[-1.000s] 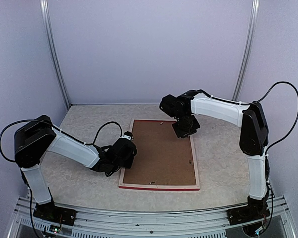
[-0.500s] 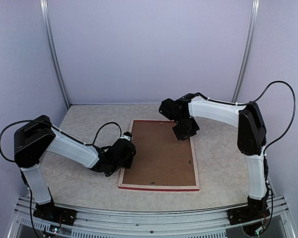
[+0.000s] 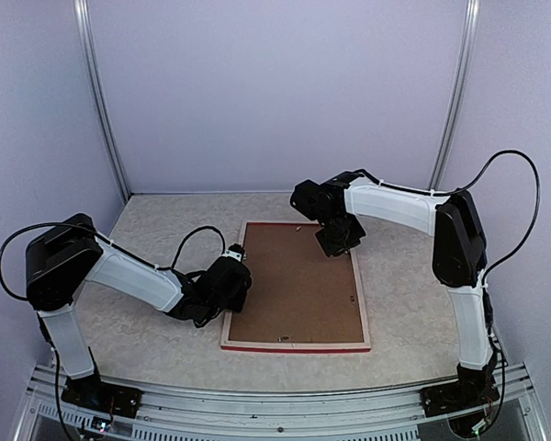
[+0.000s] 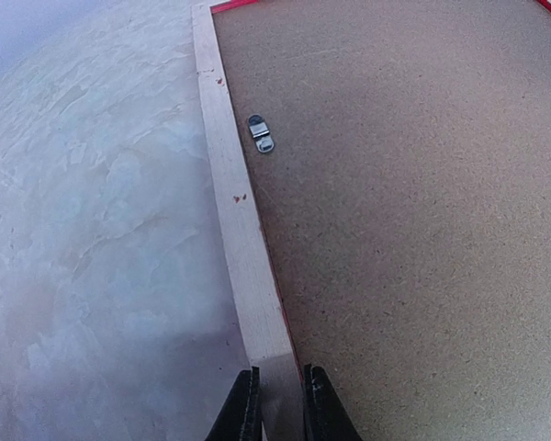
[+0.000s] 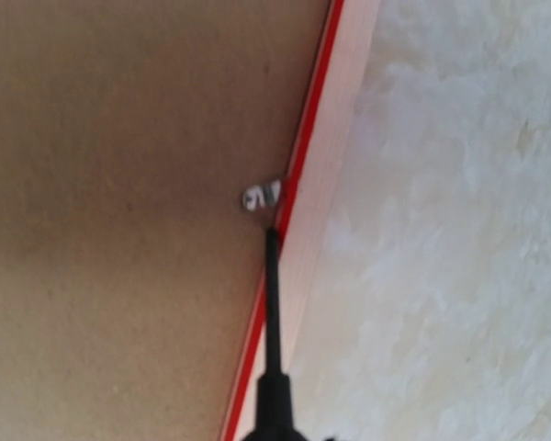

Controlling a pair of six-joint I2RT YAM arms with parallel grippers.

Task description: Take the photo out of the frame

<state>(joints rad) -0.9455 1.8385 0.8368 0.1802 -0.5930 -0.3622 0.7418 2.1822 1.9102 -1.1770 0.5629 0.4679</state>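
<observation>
Marbled surface; unclipping. Pinning frame in narrowed left gripper, clutching screwdriver in right gripper; next, likely swivel clip aside.

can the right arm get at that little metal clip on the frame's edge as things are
Probably yes: the thin black tool in the right gripper points at the metal clip, tip nearly touching, nothing between them.
</observation>
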